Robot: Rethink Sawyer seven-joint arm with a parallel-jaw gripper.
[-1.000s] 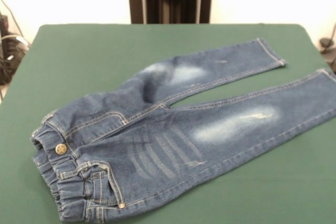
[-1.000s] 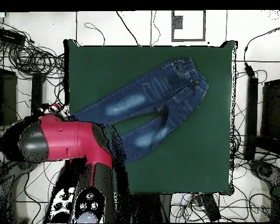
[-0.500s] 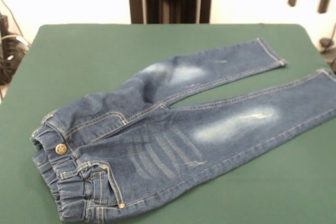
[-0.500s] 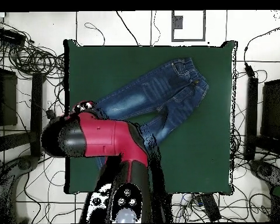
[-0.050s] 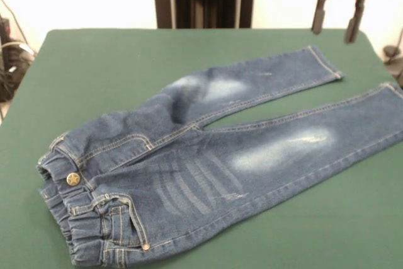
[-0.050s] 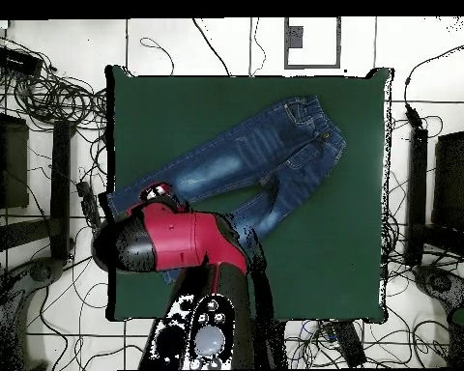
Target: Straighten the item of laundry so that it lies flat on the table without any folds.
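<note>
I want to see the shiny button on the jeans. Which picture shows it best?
The front view: the brass button sits plainly beside the waistband of the jeans. In the overhead view the jeans show, but the button is too small to make out.

one jeans (image 5: 208, 162), one table (image 5: 94, 67), one pincer (image 5: 337, 22)

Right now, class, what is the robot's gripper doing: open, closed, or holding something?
Gripper: open and empty, its two fingers apart, hanging above the far leg cuff of the jeans, not touching them.
</note>
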